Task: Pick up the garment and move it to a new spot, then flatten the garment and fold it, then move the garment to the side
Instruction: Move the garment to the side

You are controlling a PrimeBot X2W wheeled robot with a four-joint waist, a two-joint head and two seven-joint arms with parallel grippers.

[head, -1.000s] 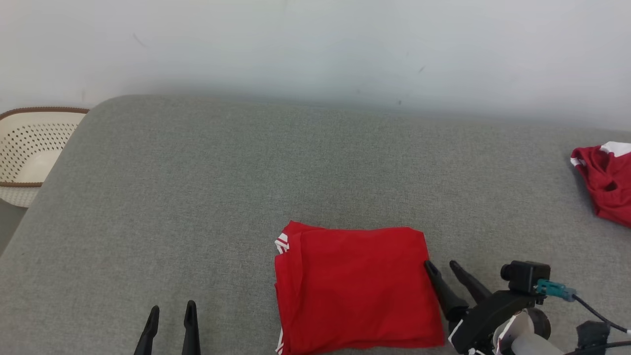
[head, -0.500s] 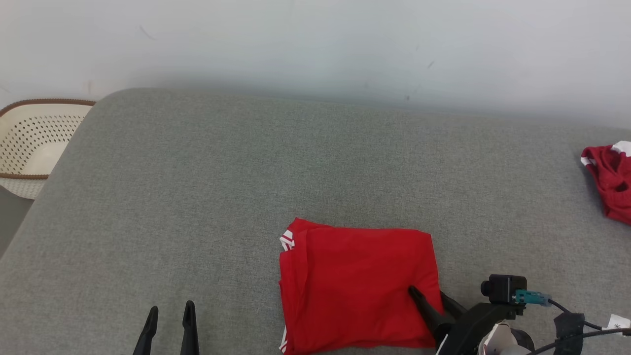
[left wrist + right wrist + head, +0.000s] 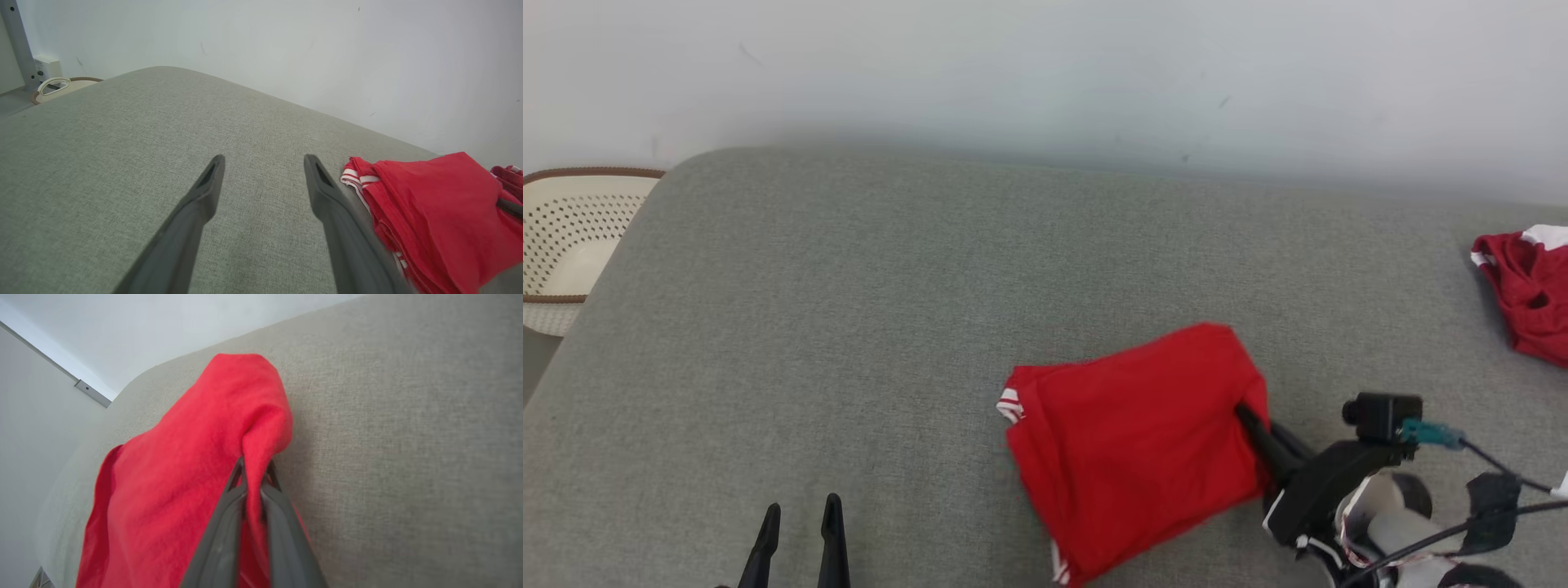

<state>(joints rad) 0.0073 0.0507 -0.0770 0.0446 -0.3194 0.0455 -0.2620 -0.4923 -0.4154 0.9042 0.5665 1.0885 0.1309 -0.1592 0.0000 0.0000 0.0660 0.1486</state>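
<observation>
The folded red garment [image 3: 1135, 441] with white trim lies on the grey surface [image 3: 890, 310], turned at a slant. My right gripper [image 3: 1250, 418] is shut on that right edge; the right wrist view has the cloth [image 3: 184, 465] pinched between the two fingers [image 3: 229, 522] and draping over them. My left gripper [image 3: 796, 523] stands open at the lower left, well left of the garment. In the left wrist view its fingers [image 3: 327, 196] are spread over bare surface, with the garment [image 3: 429, 212] just to their right.
A second red and white garment [image 3: 1527, 294] lies crumpled at the far right edge. A cream perforated basket [image 3: 568, 245] stands beyond the surface's left end. A pale wall runs along the back.
My right gripper slid over the garment's right edge and shut on it, and the fold now lies at a slant. The left gripper stayed put.
</observation>
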